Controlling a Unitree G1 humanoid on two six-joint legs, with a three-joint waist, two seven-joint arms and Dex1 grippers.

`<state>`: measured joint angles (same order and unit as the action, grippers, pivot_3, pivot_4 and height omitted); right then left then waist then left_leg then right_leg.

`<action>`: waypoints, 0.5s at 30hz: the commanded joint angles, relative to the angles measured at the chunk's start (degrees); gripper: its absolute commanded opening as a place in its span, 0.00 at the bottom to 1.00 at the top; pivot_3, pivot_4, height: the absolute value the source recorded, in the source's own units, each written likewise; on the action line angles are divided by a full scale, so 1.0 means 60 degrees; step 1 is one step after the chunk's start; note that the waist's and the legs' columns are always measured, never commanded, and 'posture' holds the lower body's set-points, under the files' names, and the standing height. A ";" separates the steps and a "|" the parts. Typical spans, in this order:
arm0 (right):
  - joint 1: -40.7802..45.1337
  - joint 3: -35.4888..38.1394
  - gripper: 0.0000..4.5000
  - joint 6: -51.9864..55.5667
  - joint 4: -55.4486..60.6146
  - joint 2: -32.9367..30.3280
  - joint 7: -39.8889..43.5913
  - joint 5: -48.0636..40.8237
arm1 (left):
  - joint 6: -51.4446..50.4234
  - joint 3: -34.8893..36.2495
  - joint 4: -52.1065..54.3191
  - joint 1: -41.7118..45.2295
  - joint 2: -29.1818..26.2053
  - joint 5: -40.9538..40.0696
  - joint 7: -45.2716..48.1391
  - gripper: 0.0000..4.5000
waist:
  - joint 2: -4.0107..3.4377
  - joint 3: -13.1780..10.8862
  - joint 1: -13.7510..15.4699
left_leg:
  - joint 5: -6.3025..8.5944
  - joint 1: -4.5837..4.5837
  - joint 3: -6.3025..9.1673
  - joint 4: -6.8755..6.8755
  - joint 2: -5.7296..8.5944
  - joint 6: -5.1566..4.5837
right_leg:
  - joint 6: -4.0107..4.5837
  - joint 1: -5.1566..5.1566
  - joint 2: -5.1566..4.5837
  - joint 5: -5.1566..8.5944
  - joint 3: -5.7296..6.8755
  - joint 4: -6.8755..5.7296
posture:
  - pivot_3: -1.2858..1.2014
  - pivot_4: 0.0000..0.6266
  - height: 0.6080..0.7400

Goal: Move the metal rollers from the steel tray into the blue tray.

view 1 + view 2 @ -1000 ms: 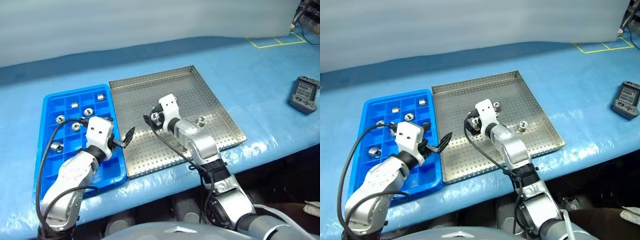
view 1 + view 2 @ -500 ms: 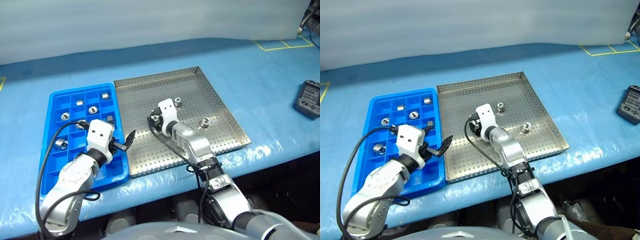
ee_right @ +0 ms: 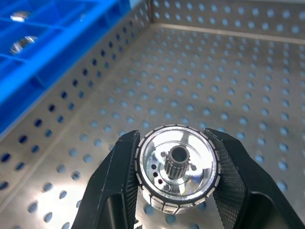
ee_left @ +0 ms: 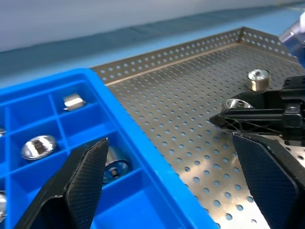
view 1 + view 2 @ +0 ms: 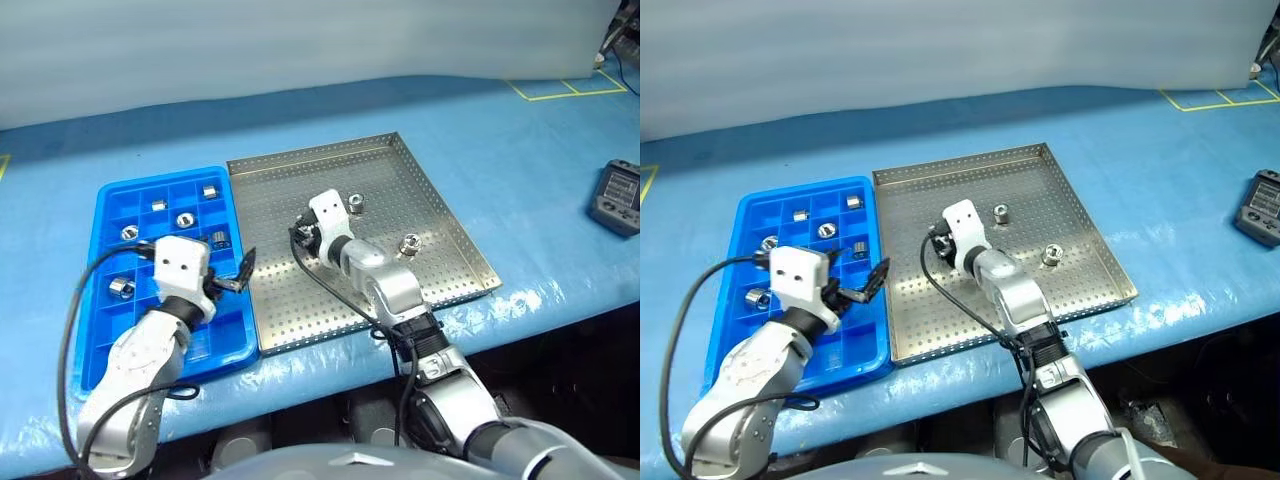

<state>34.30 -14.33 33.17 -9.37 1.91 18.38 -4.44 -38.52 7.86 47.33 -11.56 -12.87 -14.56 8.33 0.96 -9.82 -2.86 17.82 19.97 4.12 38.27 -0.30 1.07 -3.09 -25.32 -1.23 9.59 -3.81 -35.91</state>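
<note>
Blue plastic sheeting covers the surface, and at its left side lies the blue tray, its compartments holding several metal rollers: the left eye view shows them at and. The left end effector hovers over the blue tray's right edge with its two black fingers spread wide and nothing between them. The left wrist view confirms this, showing both fingers well apart, with the tray's rim and rollers in the compartments between and beyond them.

Directly to the right, touching the blue tray's side, sits the steel tray with its perforated bottom. The right end effector is above the tray's middle-left area, clenched on a held roller. The head views show only a small bright glint there; the right wrist view shows the grip clearly, the roller clamped by its ribbed outer rim between the two black fingers, with its toothed centre bore facing the camera and the perforated floor behind it. The left wrist view shows this same end effector from the side, with a shiny part at its tip.

Two more rollers rest on the steel tray floor, one at and one at, both apart from the end effector.

Far right on the surface lies a grey handheld device.
</note>
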 commanded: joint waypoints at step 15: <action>0.0989 -0.1888 0.38 -0.0436 -0.0141 0.1545 0.1465 -0.0133 | 0.3007 0.1215 0.1500 -0.4101 0.2045 0.0658 -0.1062 1.00 | 0.0006 0.0003 0.1076 | -0.0018 0.0005 0.0054 -0.0050 -0.0003 0.0033 | 0.0061 -0.0003 -0.0013 0.0093 0.0083 0.0009 | 0.67 0.24 1.00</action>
<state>39.53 -24.91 32.53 -10.70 7.76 26.46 -4.85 -23.14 15.56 54.12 -35.68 -0.99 -11.39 2.38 1.00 -9.80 3.59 17.69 20.00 4.46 37.97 -0.33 1.29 -2.75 -25.35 -1.30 10.17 -3.29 -35.88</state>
